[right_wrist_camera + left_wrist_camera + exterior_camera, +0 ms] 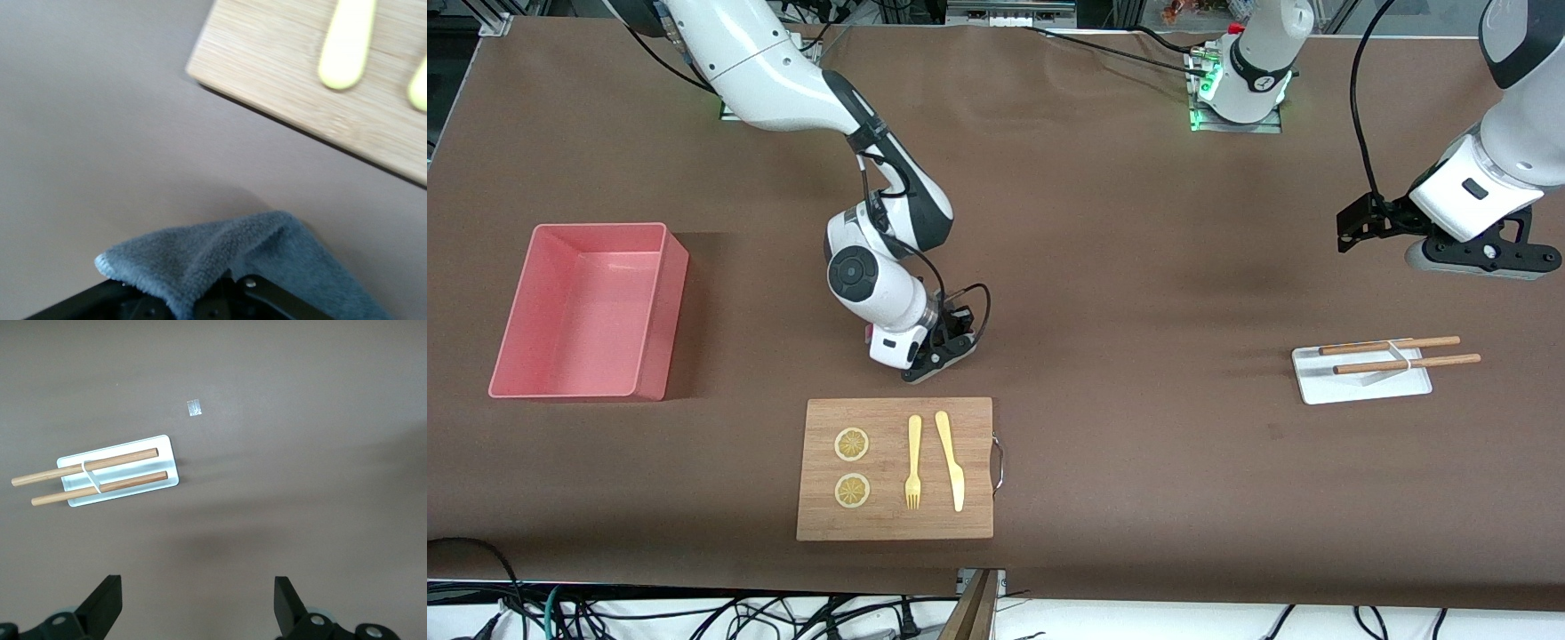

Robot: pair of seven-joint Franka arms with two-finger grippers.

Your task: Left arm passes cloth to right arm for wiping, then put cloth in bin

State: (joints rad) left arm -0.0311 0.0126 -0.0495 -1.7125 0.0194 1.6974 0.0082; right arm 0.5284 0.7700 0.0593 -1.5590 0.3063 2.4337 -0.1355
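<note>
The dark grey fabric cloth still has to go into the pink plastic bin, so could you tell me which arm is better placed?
Right: its hand grips the cloth, nearer the bin. The left hand is open over bare table.

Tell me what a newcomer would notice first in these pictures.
First, the right gripper held low at the table just above the wooden cutting board, shut on the dark grey cloth. Next, the empty pink bin toward the right arm's end of the table. The left gripper waits open in the air above the white tray carrying two wooden sticks.
</note>
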